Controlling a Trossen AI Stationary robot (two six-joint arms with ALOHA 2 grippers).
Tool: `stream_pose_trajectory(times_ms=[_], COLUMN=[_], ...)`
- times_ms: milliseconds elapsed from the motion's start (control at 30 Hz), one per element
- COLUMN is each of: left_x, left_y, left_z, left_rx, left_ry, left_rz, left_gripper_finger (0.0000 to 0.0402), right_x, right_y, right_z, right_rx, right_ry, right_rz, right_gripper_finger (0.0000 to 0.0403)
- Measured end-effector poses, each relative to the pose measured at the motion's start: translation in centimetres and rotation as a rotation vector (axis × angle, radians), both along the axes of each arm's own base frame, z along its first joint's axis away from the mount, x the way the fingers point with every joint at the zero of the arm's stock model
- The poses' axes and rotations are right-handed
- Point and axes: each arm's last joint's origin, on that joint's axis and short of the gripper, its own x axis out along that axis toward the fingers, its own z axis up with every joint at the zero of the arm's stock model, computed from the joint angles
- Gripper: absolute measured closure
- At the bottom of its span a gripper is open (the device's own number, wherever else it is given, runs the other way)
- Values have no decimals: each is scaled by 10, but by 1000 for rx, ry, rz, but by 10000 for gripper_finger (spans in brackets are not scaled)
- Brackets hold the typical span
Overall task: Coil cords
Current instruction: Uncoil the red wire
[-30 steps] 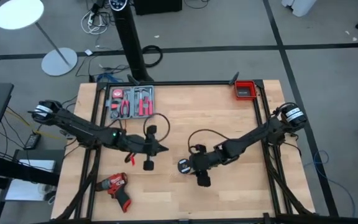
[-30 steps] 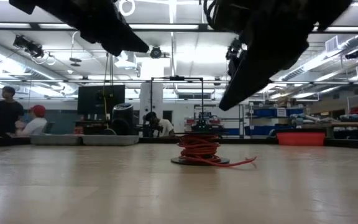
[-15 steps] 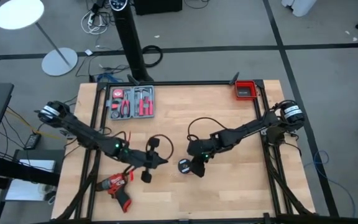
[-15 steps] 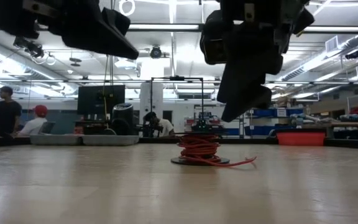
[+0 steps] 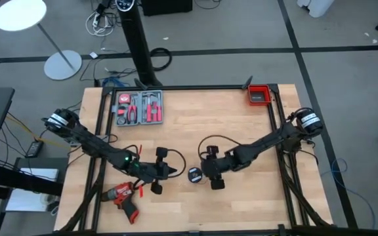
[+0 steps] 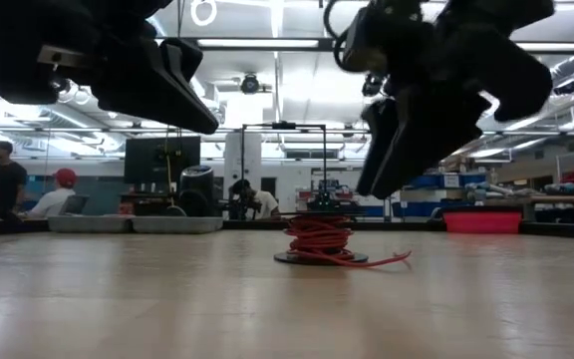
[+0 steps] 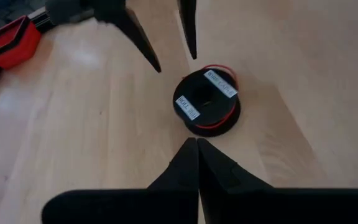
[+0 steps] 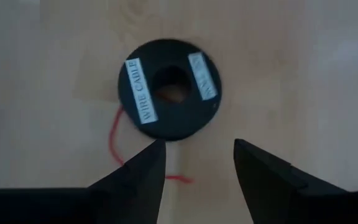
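Wooden table (image 5: 241, 131), one, with two dark arms reaching in from 9 and 3 o'clock toward table centre. One red-and-black drill (image 5: 125, 198) lies near the 7 o'clock corner, long axis running roughly 10 to 4 o'clock. One grey tool tray (image 5: 136, 107) with red-handled tools sits at 11 o'clock, one red bin (image 5: 258, 95) at the 1 o'clock corner. Black cable: loops show by each arm, one loop (image 5: 169, 157) by the left wrist, one arc (image 5: 218, 139) behind the right wrist; cannot tell if they are task cords or arm wiring. One black spool (image 5: 195, 174) of thin bright red wire (image 6: 317, 236) stands just below table centre, between the two grippers, axis upright, flat face up, two white labels on top, one reading WIRE CABLE. One loose red tail (image 6: 387, 261) trails flat off the spool's base across the wood. Left gripper (image 5: 172, 172) just at 9 o'clock of the spool, raised off the table, fingers (image 7: 219, 168) clenched together, holding nothing, pointing at the spool. Right gripper (image 5: 205, 176) just at 3 o'clock of the spool, also raised, fingers (image 8: 143, 168) about half open, released, nothing between them, spool just ahead.
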Motion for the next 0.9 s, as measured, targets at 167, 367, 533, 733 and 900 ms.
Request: stream_pose_trajectory(times_ms=[167, 367, 533, 733, 900], left_x=[0, 1, 1, 2, 2], left_y=[1, 1, 1, 1, 1], left_z=[1, 2, 2, 3, 3], left_rx=[-3, -45, -113, -161, -192], left_ry=[-19, -37, -52, -61, -64], left_rz=[32, 69, 111, 137, 150], left_gripper_finger=[401, 401, 401, 401, 401], right_x=[-2, -4, -5, -8, -16], right_y=[15, 26, 30, 33, 37], right_z=[-13, -25, -25, -27, -37], right_rx=[-256, -497, -531, -588, -651], right_ry=[2, 5, 0, -5, -25], right_rz=[151, 215, 261, 317, 364], right_gripper_finger=[215, 219, 226, 233, 234])
